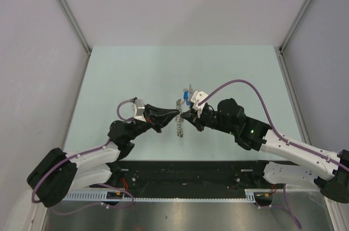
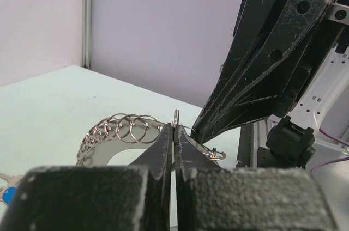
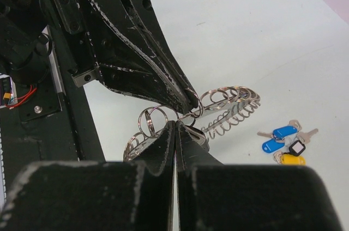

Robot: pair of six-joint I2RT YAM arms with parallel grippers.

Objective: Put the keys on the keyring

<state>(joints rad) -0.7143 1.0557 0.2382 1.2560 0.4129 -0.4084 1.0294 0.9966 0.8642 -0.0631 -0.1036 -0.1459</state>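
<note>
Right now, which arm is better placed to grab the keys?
Right arm, probably. The keys lie close beside it, on its side of the keyring. Both jaws are shut on that ring, so the left arm could hold it alone.

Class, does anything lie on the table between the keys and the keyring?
Nothing visible does: only bare table separates the keys from the keyring. Both the left gripper and the right gripper are shut on the keyring, so neither is free for the keys.

Black tools (image 1: 181, 114), white arms (image 1: 297, 149), purple cables (image 1: 240, 82)
</note>
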